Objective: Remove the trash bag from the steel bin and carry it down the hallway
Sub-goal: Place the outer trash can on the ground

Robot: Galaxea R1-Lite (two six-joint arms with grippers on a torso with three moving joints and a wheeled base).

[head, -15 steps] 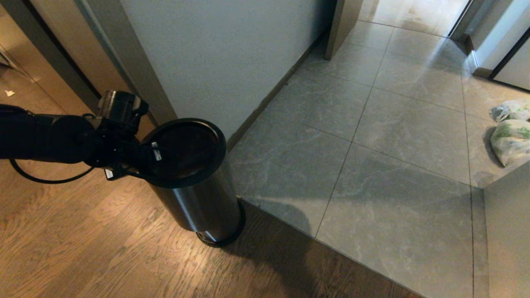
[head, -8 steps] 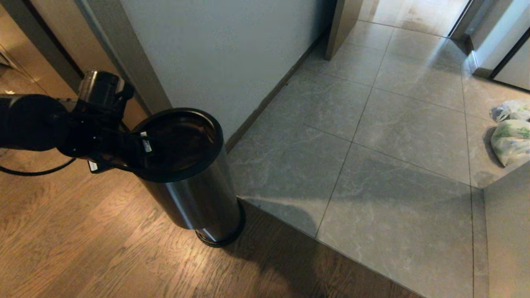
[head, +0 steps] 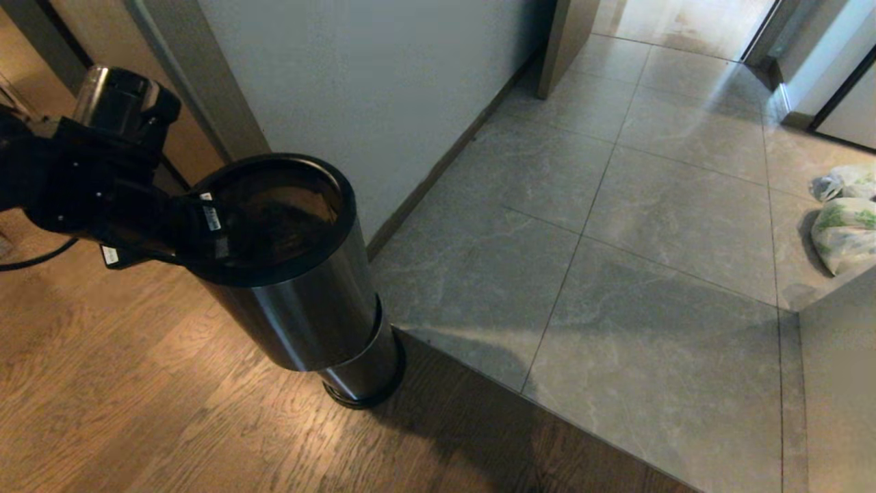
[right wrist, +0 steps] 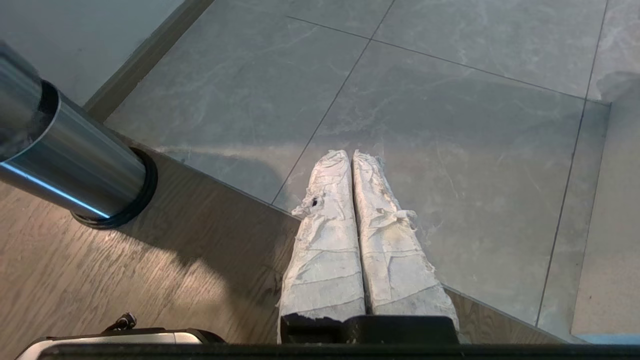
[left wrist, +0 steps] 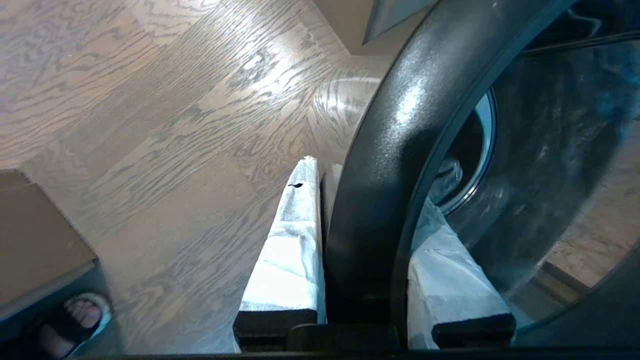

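The bin's [head: 294, 274] inside is too dark to show any bag. A sandalled foot [left wrist: 75, 320] is cut off by the wrist view's edge.

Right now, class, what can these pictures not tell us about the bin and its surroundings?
- Trash bag: none discernible; the steel bin interior is dark in the head view.
- Right gripper: outside the head view; its arm unseen.
- White bags: cut by the head view's edge.
- Sandalled foot: person cropped, left wrist view.
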